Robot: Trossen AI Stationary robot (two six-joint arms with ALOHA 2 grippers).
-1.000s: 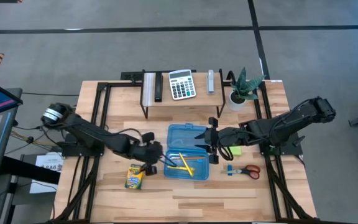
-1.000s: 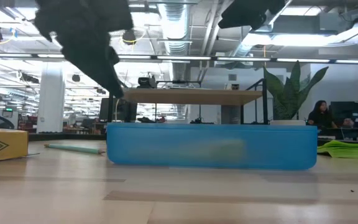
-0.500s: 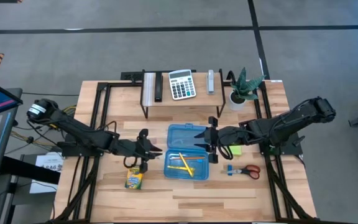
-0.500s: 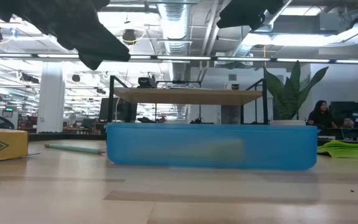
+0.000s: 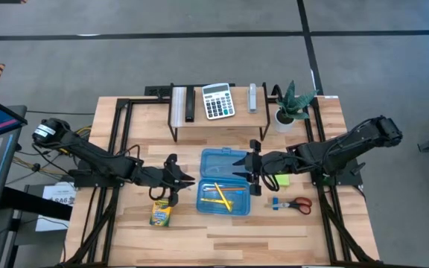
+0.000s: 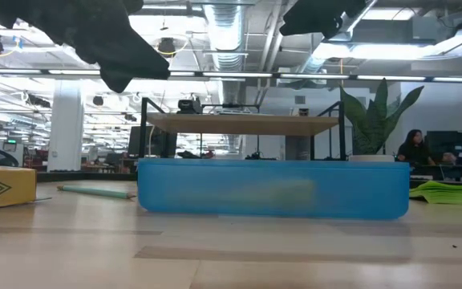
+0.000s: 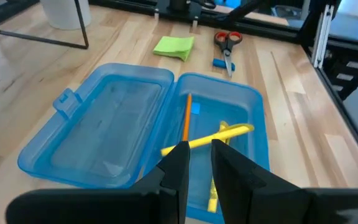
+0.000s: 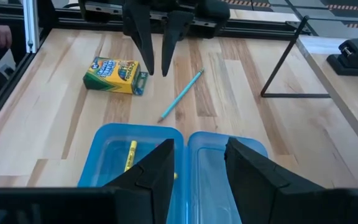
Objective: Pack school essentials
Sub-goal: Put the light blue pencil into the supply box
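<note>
My left claw [image 5: 176, 181] hangs nearly shut, empty, left of the blue case [image 5: 223, 182] holding pencils [image 5: 219, 195]; right claw [image 5: 252, 173], apparently released, hovers at its right edge.

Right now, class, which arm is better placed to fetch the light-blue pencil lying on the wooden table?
The left. Its gripper hangs nearly shut just left of the open blue plastic case, near the light-blue pencil and crayon box. The right gripper is across the case.
</note>
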